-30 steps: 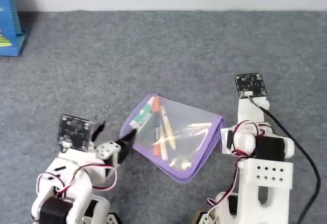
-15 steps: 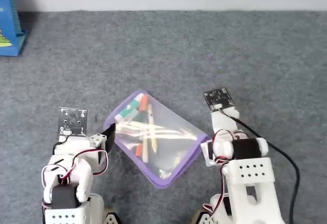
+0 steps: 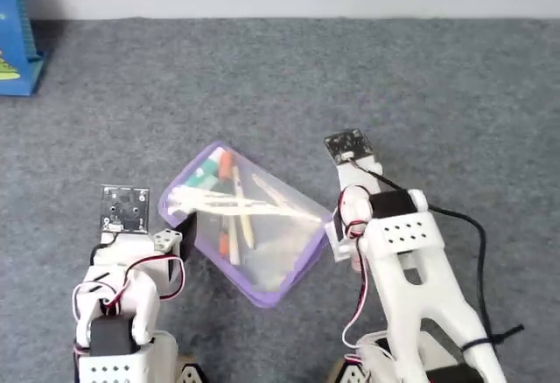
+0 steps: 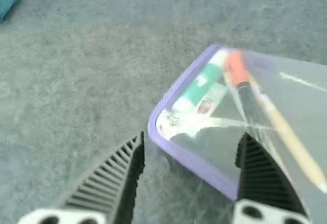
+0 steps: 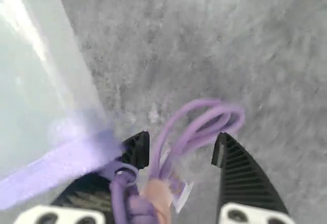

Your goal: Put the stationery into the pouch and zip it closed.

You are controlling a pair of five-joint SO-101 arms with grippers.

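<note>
My left pincer [image 4: 190, 139] gapes around the pouch [image 3: 254, 230] at its nine o'clock edge. My right pincer [image 5: 181, 138], also parted, straddles the zip loop [image 5: 204, 105]. I'd clamp both before pulling.

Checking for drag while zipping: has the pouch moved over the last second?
Yes. In the high view the pouch slid left, toward the blue box at the far left.
</note>
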